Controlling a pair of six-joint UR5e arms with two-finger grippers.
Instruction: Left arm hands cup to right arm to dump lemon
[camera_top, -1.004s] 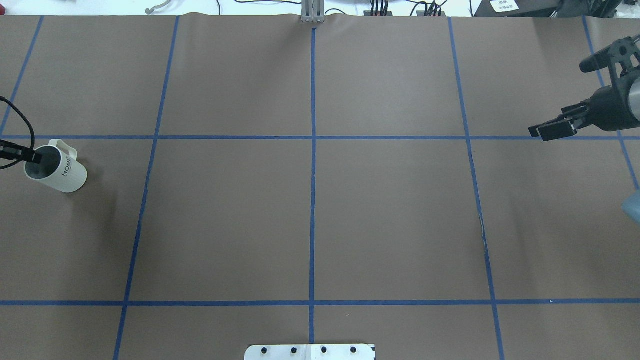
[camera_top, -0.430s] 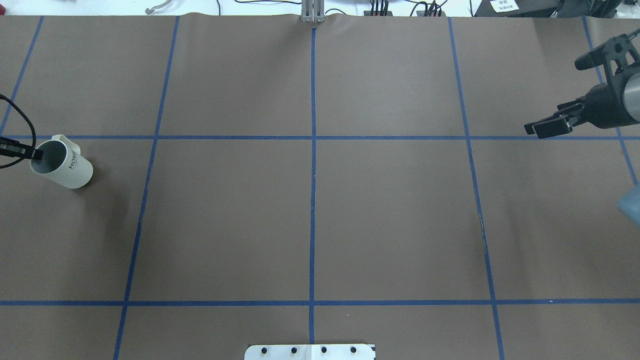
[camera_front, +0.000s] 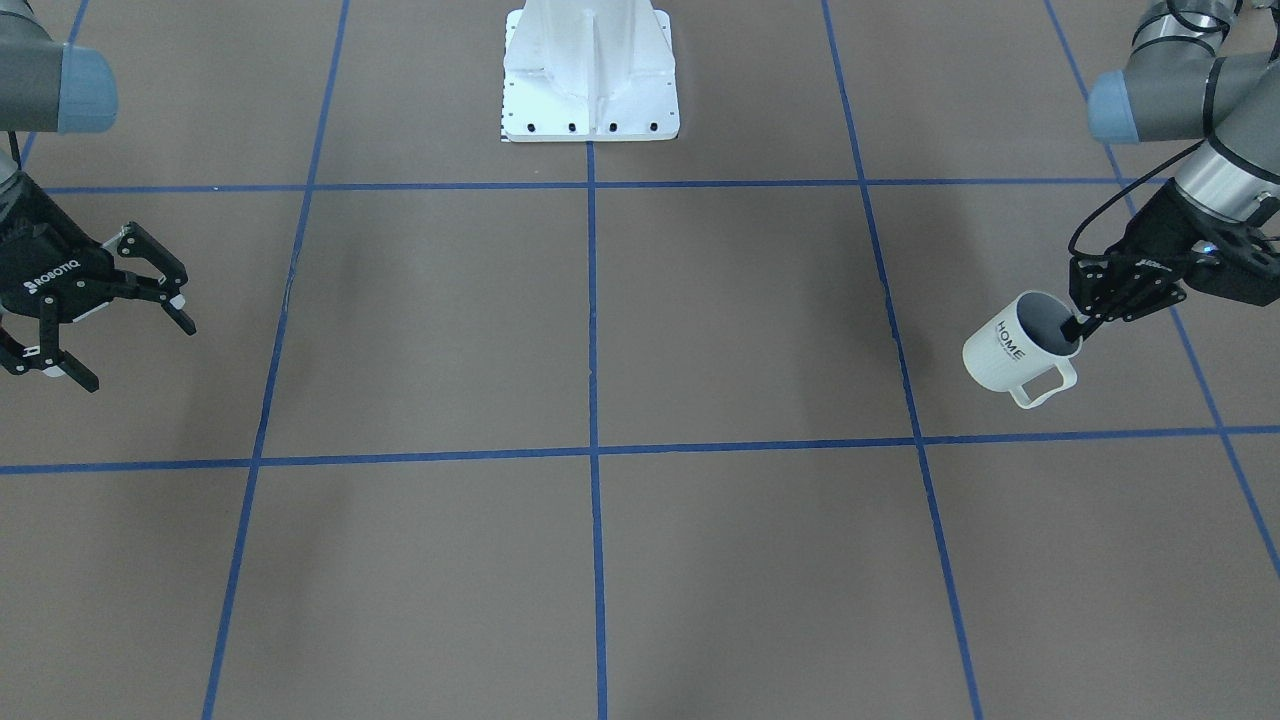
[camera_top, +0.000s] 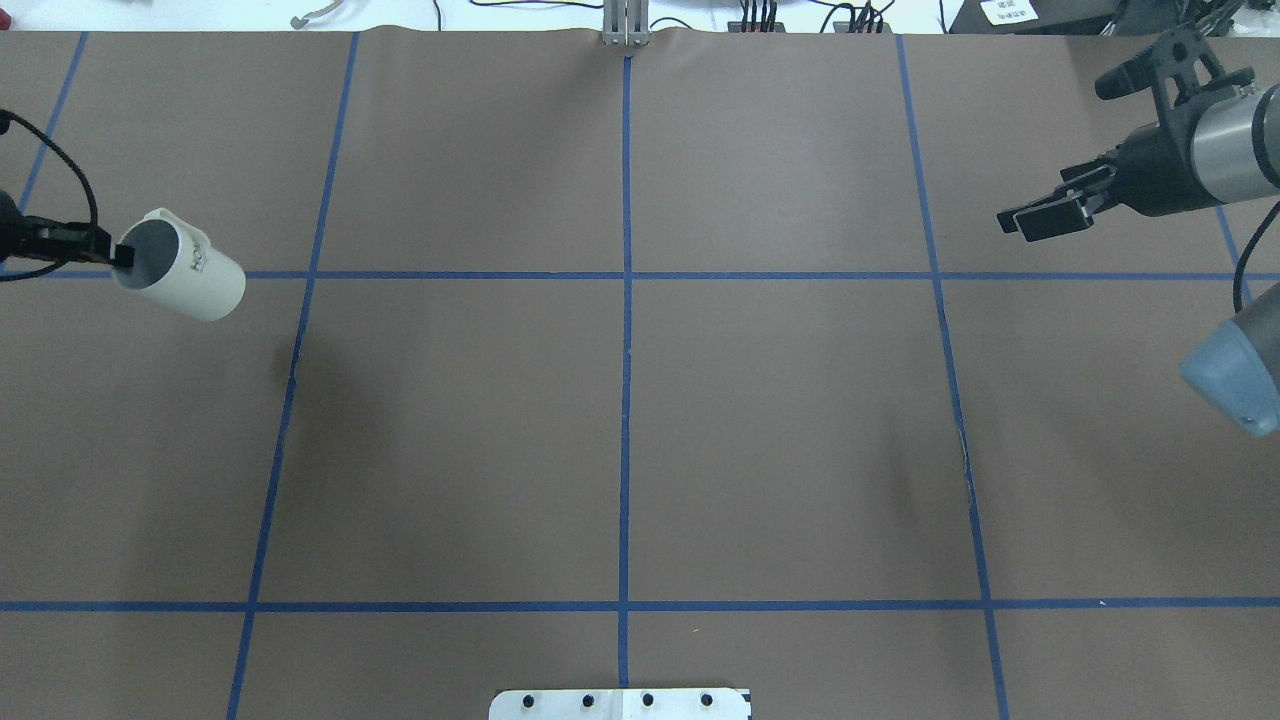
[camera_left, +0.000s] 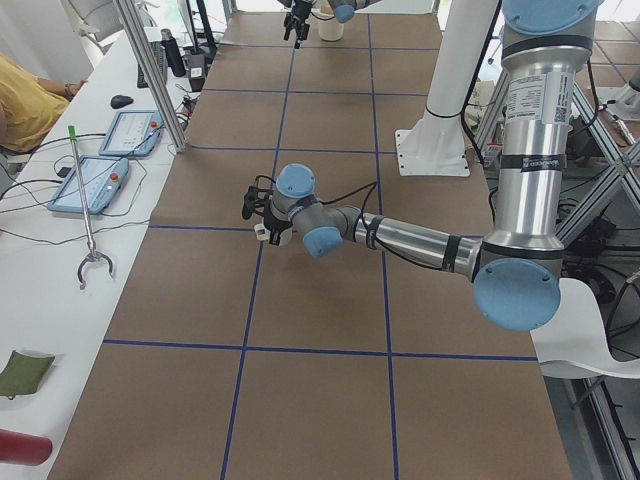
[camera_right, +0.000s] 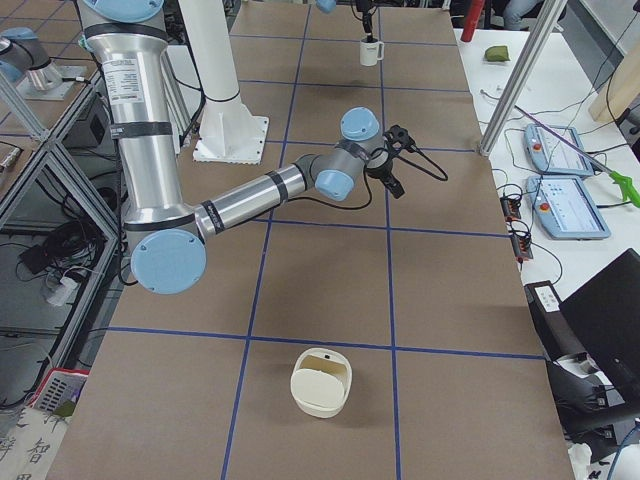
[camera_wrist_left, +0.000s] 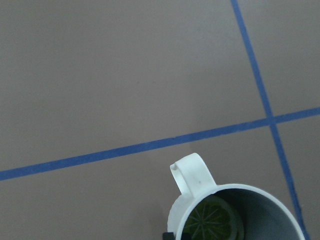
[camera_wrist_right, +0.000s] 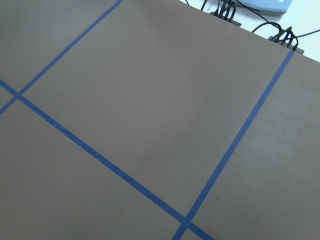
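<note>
Robotics lab: tape-gridded bench (camera_top: 780, 400), teach pendants (camera_left: 90, 185), aluminium framing (camera_left: 148, 70), loose cabling (camera_top: 756, 13).

Bright, even light; faint diffuse shadows on table (camera_top: 300, 400); ext. views sharp, left wrist cam slightly soft.

I see left arm (camera_left: 400, 235) stretched across the counter (camera_left: 320, 400), cup (camera_left: 262, 233) at its tip; right arm (camera_left: 300, 12) far off.

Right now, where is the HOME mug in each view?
Front-facing: mug far right.
Overhead: mug far left.
Exterior left: mug centre, mostly hidden by left arm.
Exterior right: mug top centre.
Left wrist: mug bottom edge.
Right wrist: not in it.
Shared landmark: white base plate.
</note>
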